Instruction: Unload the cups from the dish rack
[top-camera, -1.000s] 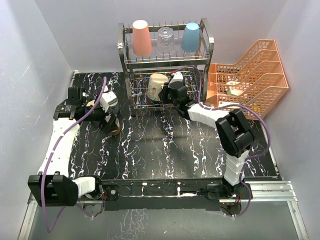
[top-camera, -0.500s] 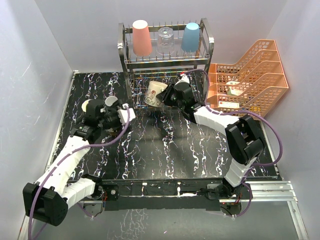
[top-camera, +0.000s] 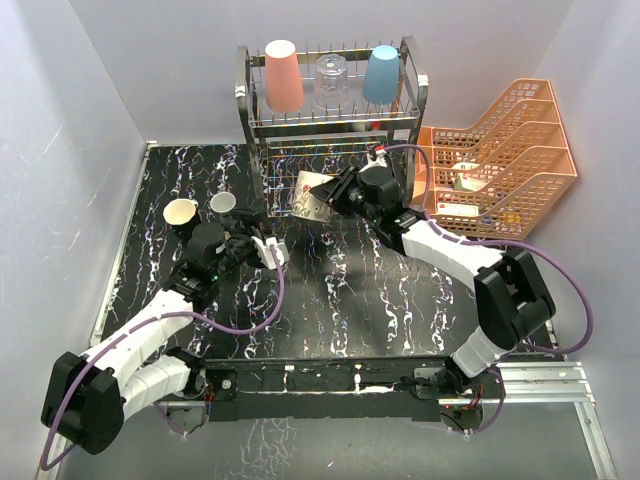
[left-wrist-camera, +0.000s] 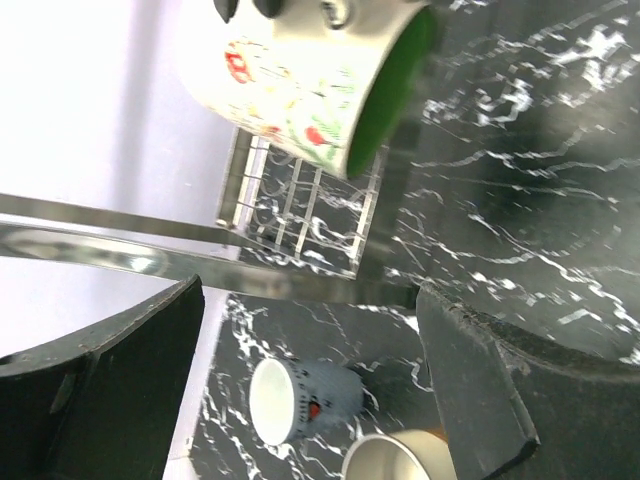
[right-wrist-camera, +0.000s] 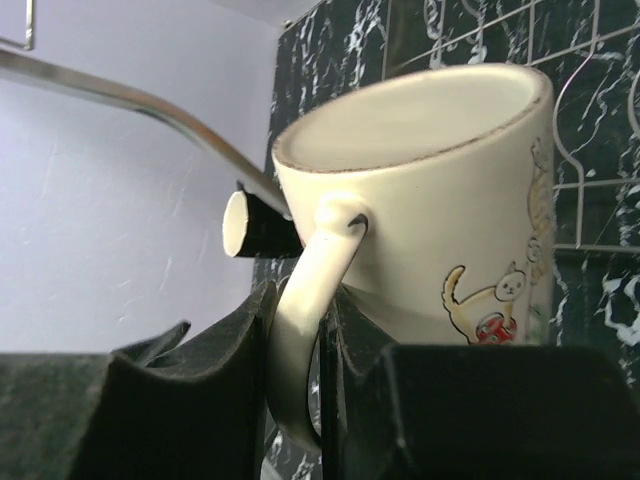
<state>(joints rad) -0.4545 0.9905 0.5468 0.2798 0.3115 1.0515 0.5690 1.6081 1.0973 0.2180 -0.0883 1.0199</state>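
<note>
The chrome dish rack (top-camera: 256, 100) stands at the back. Its top tier holds a salmon-pink tumbler (top-camera: 283, 75), a clear glass (top-camera: 331, 82) and a light-blue tumbler (top-camera: 381, 73), all upside down. My right gripper (top-camera: 337, 190) is shut on the handle (right-wrist-camera: 300, 320) of the cream mug (top-camera: 311, 194), which is tilted at the front of the lower tier. Its green inside (left-wrist-camera: 385, 95) faces the left wrist view. My left gripper (top-camera: 270, 250) hangs open and empty over the table, left of the mug. A small grey cup (top-camera: 222, 203) and a brownish cup (top-camera: 181, 212) stand on the table's far left.
Orange lattice trays (top-camera: 500, 150) sit to the right of the rack, with small items inside. Grey walls close in the left, right and back sides. The rack's chrome rail (left-wrist-camera: 100, 235) and lower wire grid (left-wrist-camera: 300, 210) lie close ahead of my left gripper.
My left arm has swung a little toward the middle, away from the cups on the table. My right gripper has lifted the cream mug and tipped it further.
</note>
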